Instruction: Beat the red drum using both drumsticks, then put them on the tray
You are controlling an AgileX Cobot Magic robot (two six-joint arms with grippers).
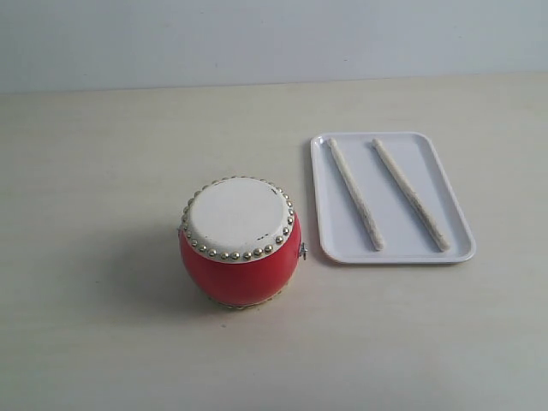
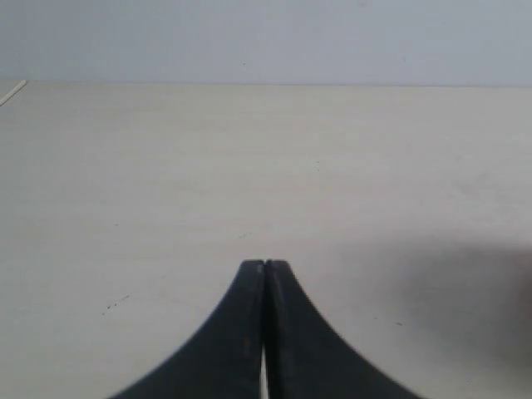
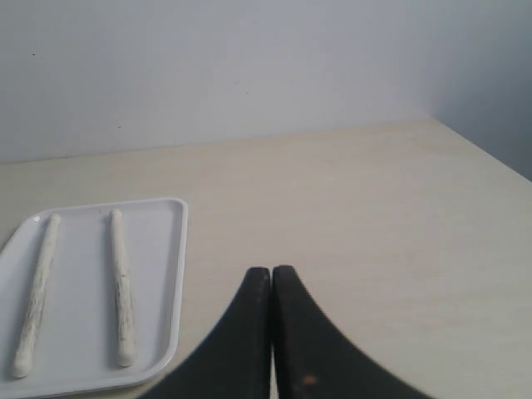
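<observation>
The pale worktop [image 1: 103,342] is seen carrying everything. The white tray [image 1: 401,231] is laid flat on it, to the right in the exterior view. The red drum [image 1: 240,257] is stood upright near the tray's left edge, apart from it. Both drumsticks [image 1: 354,193] are laid inside the tray, side by side and not touching. The left hand [image 2: 264,266] and right hand [image 3: 272,270] are each pressed fully closed above the worktop, with nothing gripped.

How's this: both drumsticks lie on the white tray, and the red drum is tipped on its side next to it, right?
No: the exterior view shows the red drum upright, skin up. The drumsticks do lie on the tray beside it.
</observation>
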